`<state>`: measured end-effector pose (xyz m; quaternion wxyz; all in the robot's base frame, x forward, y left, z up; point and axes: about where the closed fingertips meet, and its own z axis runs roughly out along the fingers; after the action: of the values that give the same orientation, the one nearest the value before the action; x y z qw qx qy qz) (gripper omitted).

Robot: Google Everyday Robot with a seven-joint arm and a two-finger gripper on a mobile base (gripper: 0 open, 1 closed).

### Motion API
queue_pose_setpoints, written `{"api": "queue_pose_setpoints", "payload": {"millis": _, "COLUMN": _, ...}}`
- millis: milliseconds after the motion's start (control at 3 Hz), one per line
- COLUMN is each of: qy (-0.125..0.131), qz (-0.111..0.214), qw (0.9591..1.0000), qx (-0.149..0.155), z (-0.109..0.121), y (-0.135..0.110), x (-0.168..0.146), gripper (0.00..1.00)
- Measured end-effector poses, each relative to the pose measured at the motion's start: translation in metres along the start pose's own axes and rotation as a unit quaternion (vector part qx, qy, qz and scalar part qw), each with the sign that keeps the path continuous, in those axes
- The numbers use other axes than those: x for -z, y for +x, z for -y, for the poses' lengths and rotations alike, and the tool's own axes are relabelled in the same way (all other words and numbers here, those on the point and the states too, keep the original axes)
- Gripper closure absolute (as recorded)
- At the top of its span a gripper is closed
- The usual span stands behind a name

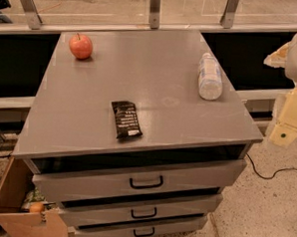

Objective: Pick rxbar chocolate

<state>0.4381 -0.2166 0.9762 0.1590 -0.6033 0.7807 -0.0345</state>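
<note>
The rxbar chocolate point(126, 119) is a flat black wrapped bar with white text. It lies on the grey cabinet top point(156, 71), near the front edge and a little left of centre, its long side running front to back. My gripper point(288, 123) shows as cream-coloured parts at the right edge of the view, off the cabinet's right side and well away from the bar. It holds nothing that I can see.
A red apple point(80, 46) sits at the back left of the top. A clear plastic bottle with a white label point(209, 76) lies at the right. Three drawers with dark handles point(146, 182) face front. An open cardboard box point(14, 203) stands at lower left.
</note>
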Motion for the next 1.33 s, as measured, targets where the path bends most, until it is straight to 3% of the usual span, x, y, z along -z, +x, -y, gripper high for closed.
{"api": "queue_pose_setpoints", "payload": {"millis": 333, "qy": 0.000, "qz": 0.000, "qw": 1.0000, "qx": 0.000, "z": 0.000, "y": 0.000, "x": 0.000, "gripper": 0.00}}
{"api": "queue_pose_setpoints", "payload": {"millis": 667, "qy": 0.009, "qz": 0.015, "qw": 0.9996, "qx": -0.019, "z": 0.006, "y": -0.032, "x": -0.042, "gripper": 0.00}}
{"api": "queue_pose_setpoints", "payload": {"millis": 1000, "qy": 0.009, "qz": 0.016, "qw": 0.9996, "qx": -0.019, "z": 0.006, "y": -0.032, "x": -0.042, "gripper": 0.00}}
{"api": "queue_pose_setpoints", "payload": {"millis": 1333, "qy": 0.006, "qz": 0.036, "qw": 0.9992, "qx": -0.019, "z": 0.009, "y": -0.042, "x": -0.045, "gripper": 0.00}}
